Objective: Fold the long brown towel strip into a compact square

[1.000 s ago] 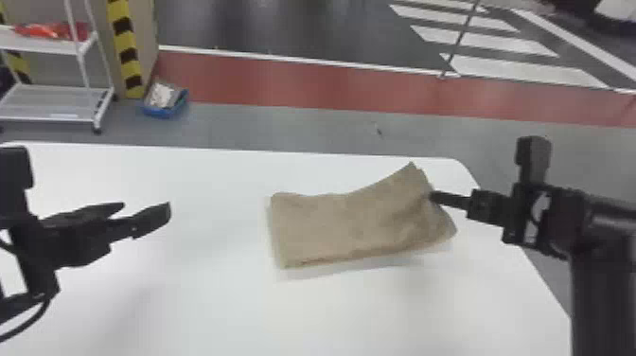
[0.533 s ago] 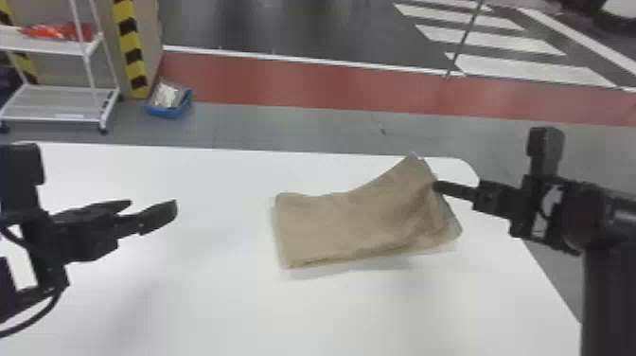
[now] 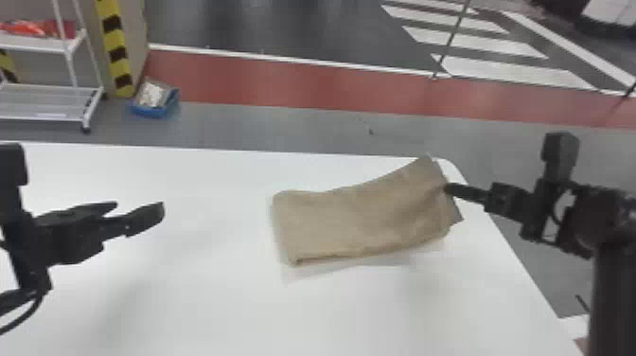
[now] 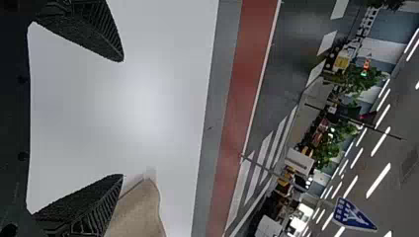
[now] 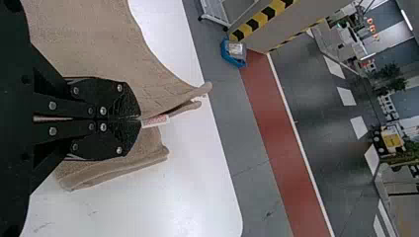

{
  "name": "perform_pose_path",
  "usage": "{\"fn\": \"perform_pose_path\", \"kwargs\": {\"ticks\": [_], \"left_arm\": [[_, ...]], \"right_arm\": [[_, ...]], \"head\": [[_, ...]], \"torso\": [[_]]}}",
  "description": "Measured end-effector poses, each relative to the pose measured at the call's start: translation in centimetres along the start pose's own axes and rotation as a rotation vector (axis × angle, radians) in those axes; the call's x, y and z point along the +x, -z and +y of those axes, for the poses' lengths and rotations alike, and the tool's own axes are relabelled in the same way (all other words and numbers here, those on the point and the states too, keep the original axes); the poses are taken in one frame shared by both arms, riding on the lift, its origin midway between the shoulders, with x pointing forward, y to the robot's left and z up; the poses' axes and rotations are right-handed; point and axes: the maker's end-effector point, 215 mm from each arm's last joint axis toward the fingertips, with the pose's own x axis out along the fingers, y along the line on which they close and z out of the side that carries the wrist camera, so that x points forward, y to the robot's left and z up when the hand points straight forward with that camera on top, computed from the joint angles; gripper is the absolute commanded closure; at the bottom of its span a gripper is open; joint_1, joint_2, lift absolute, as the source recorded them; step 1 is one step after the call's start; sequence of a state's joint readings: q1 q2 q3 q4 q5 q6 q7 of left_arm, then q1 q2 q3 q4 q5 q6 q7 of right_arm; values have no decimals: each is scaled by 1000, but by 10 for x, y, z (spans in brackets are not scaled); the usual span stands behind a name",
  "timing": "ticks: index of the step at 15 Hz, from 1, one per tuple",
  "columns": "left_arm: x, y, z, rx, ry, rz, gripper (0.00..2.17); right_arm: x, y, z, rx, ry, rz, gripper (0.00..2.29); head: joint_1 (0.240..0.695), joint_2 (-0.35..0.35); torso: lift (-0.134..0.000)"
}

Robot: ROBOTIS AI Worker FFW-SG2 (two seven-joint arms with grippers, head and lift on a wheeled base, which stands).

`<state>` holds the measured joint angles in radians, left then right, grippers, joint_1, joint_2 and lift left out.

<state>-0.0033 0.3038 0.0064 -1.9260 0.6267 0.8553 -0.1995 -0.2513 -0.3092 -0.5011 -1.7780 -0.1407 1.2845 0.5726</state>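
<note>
While the right gripper [image 3: 449, 188] is clenching the right end of the brown towel [image 3: 364, 218], its 2 fingers are pressing together with cloth pinched between them. A small white tag [image 5: 155, 121] is poking out by the fingertips. Can't tell how many layers the pinch is catching; the right wrist view is showing at least 1 more fold edge lying under it.

Towel is sitting on the white table [image 3: 213, 307], near its right side: left end lying flat, right end rising toward the grip with its far corner peaking up. It's looking part-folded, so I'm guessing the job is needing 1 or 2 more folds, next being right end over toward left.

Handling: reading it as light, soft, floppy, grippy rather than slippery, nothing fragile. It's bending freely, so 1 pinch is probably leaving the corners drooping. Best hold is near the end edge, taking every layer; catching only the top is risking a peel-apart or a skewed square. Light cloth is also likely dragging, so the flat end is wanting a steadying press.

Left gripper [image 3: 138, 206] is hovering over the table's left part, fingers spread, nothing between them, well apart from the towel.
</note>
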Motion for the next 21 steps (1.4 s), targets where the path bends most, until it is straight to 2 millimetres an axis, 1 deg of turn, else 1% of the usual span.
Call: {"fn": "perform_pose_path", "kwargs": {"ticks": [1,2,4,5,6,8,9,10,11,13,14,15,16,17,18,21], "left_arm": [[1,1,-1,-1,1,1,36],[1,1,-1,-1,2,2,36],[0,2,2,1,-1,4,36],[-1,3,4,1,-4,7,36],[-1,4,5,2,-4,9,36],[3,7,2,7,-1,18,36],[6,10,-2,15,2,24,36],[9,11,-7,23,7,28,36],[12,13,-11,27,13,32,36],[17,16,-17,36,23,34,36],[19,16,-19,43,23,31,36],[20,15,-19,48,23,27,36],[20,15,-19,50,22,24,36],[20,16,-19,50,22,25,36],[19,17,-18,49,20,23,36],[18,15,-18,53,22,6,39]], "right_arm": [[5,7,-3,-2,11,19,144],[13,15,-7,-13,30,40,-2],[23,23,-12,-36,50,35,26],[24,24,-16,-45,53,14,46],[22,24,-18,-53,54,-6,49],[10,22,-23,-65,57,-48,49],[3,27,-29,-64,60,-58,49],[-1,31,-34,-64,65,-62,107],[-4,34,-38,-67,70,-68,232],[-9,36,-46,-83,70,-102,721],[-11,34,-47,-95,65,-128,883],[-11,33,-48,-102,65,-142,981],[-10,33,-49,-103,68,-144,1430],[-6,34,-50,-101,73,-138,1929],[-1,34,-52,-98,80,-130,2017],[12,41,-48,-103,83,-114,2017]], "head": [[695,-277],[695,-277],[695,-276],[695,-275],[695,-276],[695,-292],[695,-300],[695,-308],[695,-319],[695,-341],[695,-345],[695,-347],[695,-348],[695,-347],[695,-346],[695,-336]], "torso": [[-124],[-124],[-124],[-124],[-124],[-124],[-124],[-124],[-124],[-124],[-124],[-124],[-124],[-124],[-124],[-124]]}}
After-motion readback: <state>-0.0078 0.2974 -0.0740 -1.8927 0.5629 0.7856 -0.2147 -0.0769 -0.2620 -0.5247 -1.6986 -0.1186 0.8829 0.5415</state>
